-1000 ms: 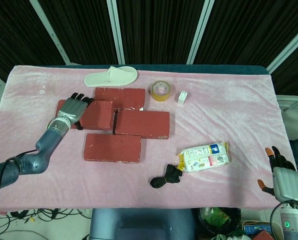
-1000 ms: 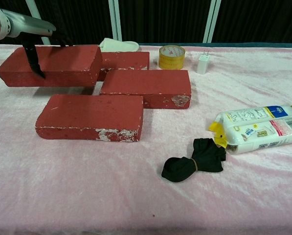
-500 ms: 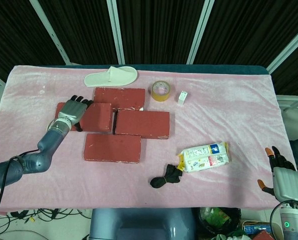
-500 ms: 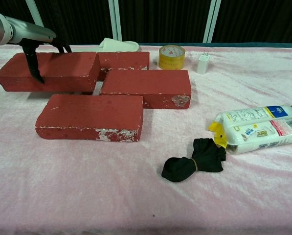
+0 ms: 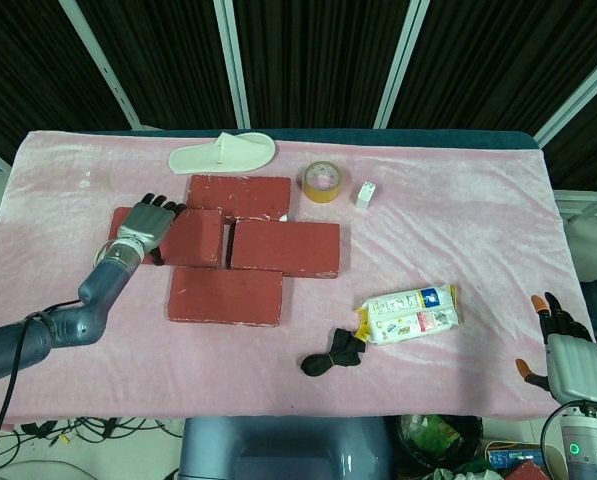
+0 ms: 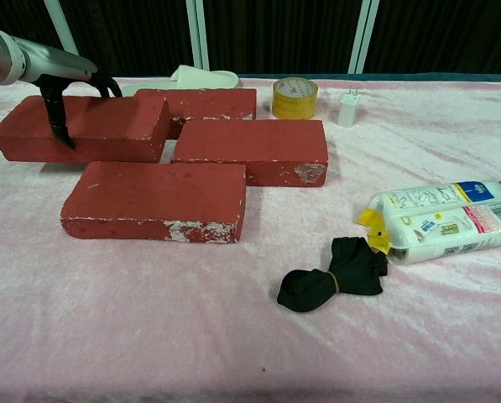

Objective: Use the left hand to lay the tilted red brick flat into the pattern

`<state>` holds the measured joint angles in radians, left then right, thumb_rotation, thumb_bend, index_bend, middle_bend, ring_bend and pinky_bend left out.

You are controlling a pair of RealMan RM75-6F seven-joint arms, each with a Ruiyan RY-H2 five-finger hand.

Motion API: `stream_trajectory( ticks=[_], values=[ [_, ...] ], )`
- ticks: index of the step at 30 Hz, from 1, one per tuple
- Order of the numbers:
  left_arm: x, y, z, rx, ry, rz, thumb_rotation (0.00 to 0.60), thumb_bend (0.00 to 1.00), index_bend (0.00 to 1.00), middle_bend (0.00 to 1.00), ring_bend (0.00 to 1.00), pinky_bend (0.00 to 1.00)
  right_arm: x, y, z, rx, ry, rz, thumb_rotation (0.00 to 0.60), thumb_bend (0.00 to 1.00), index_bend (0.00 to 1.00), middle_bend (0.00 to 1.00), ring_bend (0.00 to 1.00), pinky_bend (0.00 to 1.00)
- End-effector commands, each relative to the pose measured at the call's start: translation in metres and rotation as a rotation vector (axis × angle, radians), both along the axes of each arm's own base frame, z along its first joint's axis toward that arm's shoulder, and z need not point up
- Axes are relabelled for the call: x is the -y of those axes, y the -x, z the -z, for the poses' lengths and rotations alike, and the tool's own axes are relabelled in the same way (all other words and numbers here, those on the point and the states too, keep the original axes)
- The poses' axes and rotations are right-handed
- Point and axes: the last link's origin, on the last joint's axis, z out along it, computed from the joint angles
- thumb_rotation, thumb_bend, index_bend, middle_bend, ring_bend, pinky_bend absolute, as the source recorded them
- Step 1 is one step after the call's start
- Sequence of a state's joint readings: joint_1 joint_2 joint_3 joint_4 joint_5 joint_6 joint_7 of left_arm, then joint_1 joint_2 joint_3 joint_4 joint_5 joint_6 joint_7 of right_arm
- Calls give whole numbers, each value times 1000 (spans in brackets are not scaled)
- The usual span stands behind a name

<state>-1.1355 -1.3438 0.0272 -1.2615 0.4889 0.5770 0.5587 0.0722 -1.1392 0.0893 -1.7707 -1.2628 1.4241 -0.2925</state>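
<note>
The red brick (image 5: 196, 237) (image 6: 95, 128) lies nearly flat at the left of the pattern, beside three flat red bricks: one behind (image 5: 240, 196), one to its right (image 5: 285, 247) and one in front (image 5: 225, 295). My left hand (image 5: 144, 224) (image 6: 55, 82) grips the brick's left end, with dark fingers over its top and the thumb (image 6: 57, 124) down its front face. Past the table's near right corner, my right hand (image 5: 568, 358) hangs with its fingers apart, holding nothing.
A white slipper (image 5: 223, 153), a yellow tape roll (image 5: 320, 181) and a white charger (image 5: 365, 193) lie behind the bricks. A snack packet (image 5: 410, 312) and a black sock bundle (image 5: 335, 352) lie at the front right on the pink cloth (image 5: 458, 230).
The raised left brick has come down from a clear tilt to nearly flat on the cloth, with my left hand lowering along with it. The right hand has not moved.
</note>
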Motion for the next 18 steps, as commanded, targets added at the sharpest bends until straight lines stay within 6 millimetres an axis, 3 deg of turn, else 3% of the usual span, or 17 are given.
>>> stream_trajectory(
  ticks=[1, 18],
  values=[
    [0, -1, 2, 4, 3, 0, 600, 162, 192, 227, 0, 0, 0, 0, 0, 0, 0, 0, 600, 153, 76, 7, 125, 200],
    [-4, -14, 13, 20, 19, 7, 600, 162, 189, 224, 0, 0, 1, 0, 0, 6, -1, 5, 600, 153, 75, 7, 125, 200]
  ],
)
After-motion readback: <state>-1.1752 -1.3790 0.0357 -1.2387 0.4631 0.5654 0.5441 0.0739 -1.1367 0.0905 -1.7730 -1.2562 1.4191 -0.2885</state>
